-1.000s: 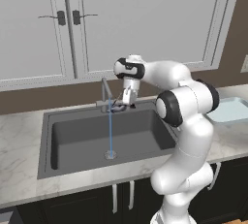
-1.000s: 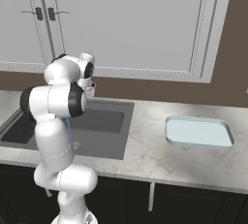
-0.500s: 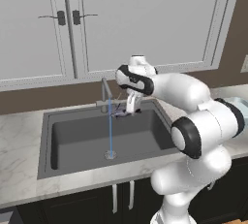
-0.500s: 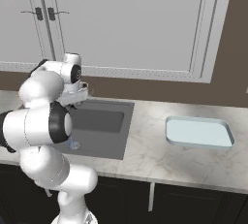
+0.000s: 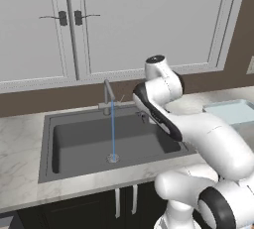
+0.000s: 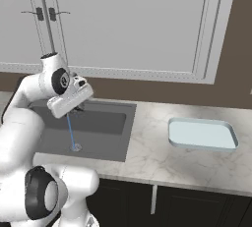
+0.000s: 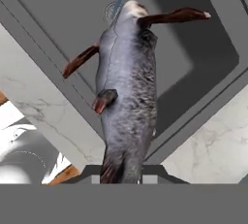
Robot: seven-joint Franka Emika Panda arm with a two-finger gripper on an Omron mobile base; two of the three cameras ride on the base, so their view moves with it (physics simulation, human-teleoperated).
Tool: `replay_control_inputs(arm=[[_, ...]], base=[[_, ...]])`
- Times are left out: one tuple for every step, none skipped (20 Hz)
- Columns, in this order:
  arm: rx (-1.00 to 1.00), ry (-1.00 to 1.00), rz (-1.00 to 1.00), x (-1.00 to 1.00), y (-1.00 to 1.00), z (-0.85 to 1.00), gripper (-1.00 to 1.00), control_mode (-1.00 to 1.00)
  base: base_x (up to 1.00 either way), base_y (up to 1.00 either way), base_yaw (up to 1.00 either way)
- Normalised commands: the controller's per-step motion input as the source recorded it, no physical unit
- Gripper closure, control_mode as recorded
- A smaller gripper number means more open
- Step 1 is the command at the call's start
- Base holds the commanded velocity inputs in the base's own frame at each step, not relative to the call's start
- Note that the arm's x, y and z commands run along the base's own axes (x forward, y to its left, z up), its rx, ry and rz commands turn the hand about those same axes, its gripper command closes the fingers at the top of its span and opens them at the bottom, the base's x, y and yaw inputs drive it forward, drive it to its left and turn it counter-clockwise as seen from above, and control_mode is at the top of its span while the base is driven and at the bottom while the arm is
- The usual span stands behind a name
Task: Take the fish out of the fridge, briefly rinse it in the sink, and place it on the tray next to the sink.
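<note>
A grey fish (image 7: pixel 127 87) with reddish-brown fins sticks out roughly level from my gripper (image 7: pixel 125 173), which is shut on its tail end. Below it lies the dark grey sink (image 7: pixel 72 29), its round drain (image 7: pixel 111 10) just past the fish's head. A thin blue water stream (image 5: pixel 113 129) runs from the slim faucet (image 5: pixel 107 94) into the sink (image 5: pixel 89 143). My gripper (image 5: pixel 144 116) hovers over the basin's right part, right of the stream. The pale blue tray (image 6: pixel 202 133) lies on the counter right of the sink (image 6: pixel 101 123). The fridge is out of view.
White wall cabinets (image 5: pixel 124 20) with dark handles hang above a brown backsplash. Marble counter (image 6: pixel 147 152) surrounds the basin. My own forearm (image 5: pixel 198 129) stretches low across the sink's right rim, between basin and tray.
The hand has carried the fish rightward and slightly nearer, away from the faucet and stream. The elbow has swung down and out to the right.
</note>
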Motion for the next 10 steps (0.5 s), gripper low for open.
replay_control_inputs(arm=[[0.15, -0.17, -0.16, 0.00, -1.00, 0.56, 1.00, -1.00], [0.20, -0.12, -0.16, 0.00, -1.00, 0.49, 1.00, -1.00], [0.21, -0.12, -0.15, 0.00, -1.00, 0.51, 1.00, -1.00], [0.20, -0.11, -0.14, 0.01, -1.00, 0.51, 1.00, -1.00], [0.18, -0.10, -0.15, 0.03, -1.00, 0.49, 1.00, -1.00], [0.17, -0.09, -0.15, 0.07, -1.00, 0.43, 1.00, -1.00], [0.17, -0.07, -0.16, 0.09, -1.00, 0.34, 1.00, -1.00], [0.19, 0.00, -0.24, 0.19, -1.00, 0.13, 1.00, -1.00], [0.19, 0.00, -0.24, 0.26, -1.00, 0.08, 1.00, -1.00], [0.18, 0.00, -0.25, 0.25, -1.00, 0.08, 1.00, -1.00]], base=[[0.00, 0.00, 0.00], [0.00, 0.00, 0.00], [0.00, 0.00, 0.00], [0.00, 0.00, 0.00], [0.00, 0.00, 0.00], [0.00, 0.00, 0.00], [0.00, 0.00, 0.00], [0.00, 0.00, 0.00], [0.00, 0.00, 0.00], [0.00, 0.00, 0.00]])
